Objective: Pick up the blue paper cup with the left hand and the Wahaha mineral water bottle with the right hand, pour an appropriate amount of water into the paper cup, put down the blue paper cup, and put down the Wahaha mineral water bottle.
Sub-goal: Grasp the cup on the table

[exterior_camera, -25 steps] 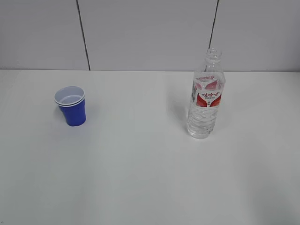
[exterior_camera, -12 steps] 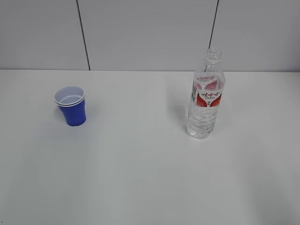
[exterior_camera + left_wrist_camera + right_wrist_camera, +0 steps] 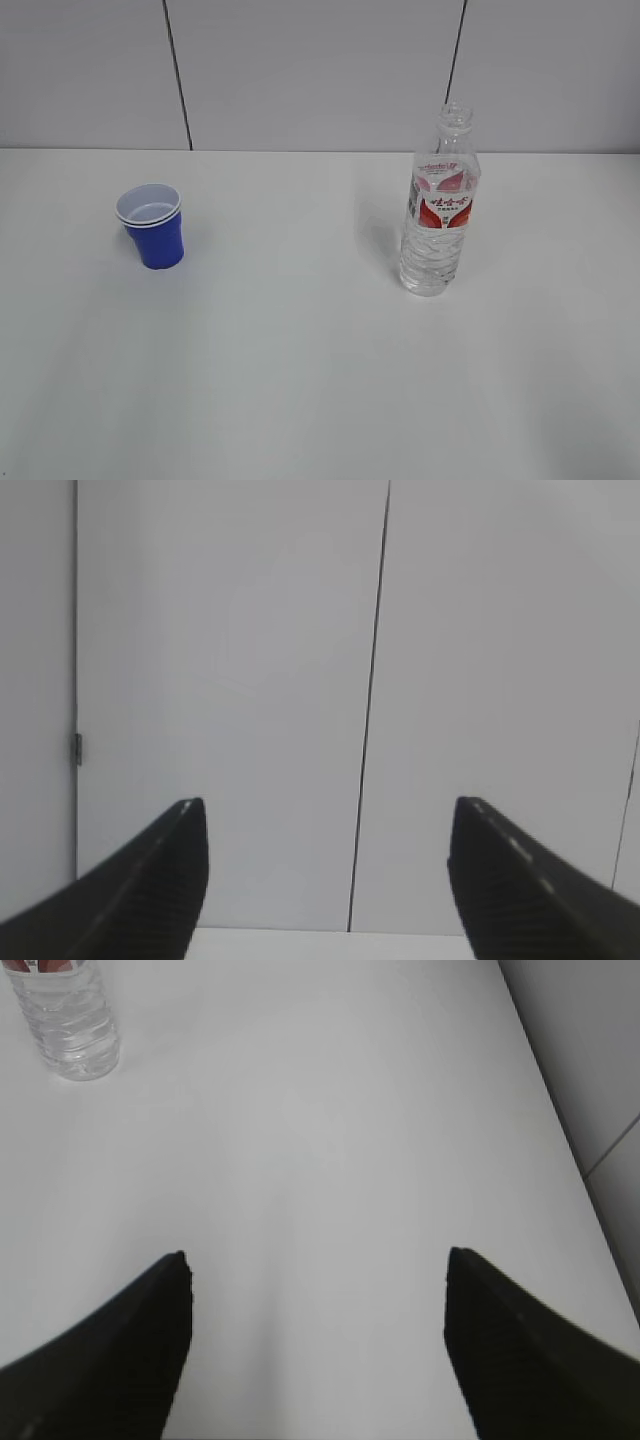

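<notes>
The blue paper cup (image 3: 153,227) stands upright on the white table (image 3: 300,350) at the left, white inside with a doubled rim. The Wahaha mineral water bottle (image 3: 439,205) stands upright at the right, uncapped, with water in its lower part; its base also shows in the right wrist view (image 3: 68,1015) at the top left. Neither arm shows in the exterior view. My left gripper (image 3: 325,815) is open and empty, facing the wall. My right gripper (image 3: 315,1265) is open and empty above the table, well short of the bottle.
A grey panelled wall (image 3: 320,70) with dark vertical seams stands behind the table. The table's right edge (image 3: 560,1130) shows in the right wrist view, with grey panelled wall beyond it.
</notes>
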